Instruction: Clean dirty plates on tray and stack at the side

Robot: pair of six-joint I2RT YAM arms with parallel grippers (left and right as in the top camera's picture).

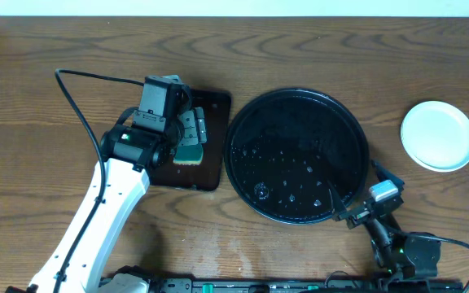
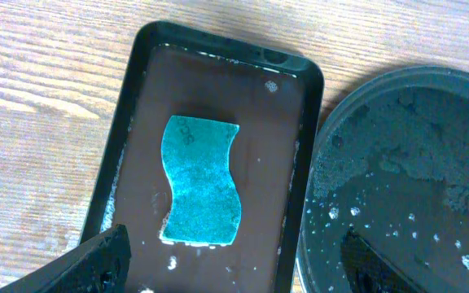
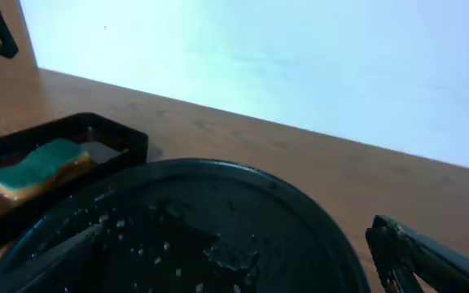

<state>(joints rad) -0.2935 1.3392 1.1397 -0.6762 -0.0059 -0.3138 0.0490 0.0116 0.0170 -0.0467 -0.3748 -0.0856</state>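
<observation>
Tools both stand spread wide, pinching nothing: left tool (image 2: 236,240) above the teal sponge (image 2: 202,181) in the rectangular tray (image 2: 275,146), right tool (image 3: 234,234) over the lower-right rim of the wet round black tray (image 1: 300,122). A pale plate (image 1: 438,136) lies on the bench (image 1: 340,49) at far right, apart from that tray.

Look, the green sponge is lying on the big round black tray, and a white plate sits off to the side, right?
Not quite. The green sponge lies in the small rectangular tray, not on the big round black tray beside it. The left wrist view shows this clearly. The white plate does sit off to the side.
</observation>
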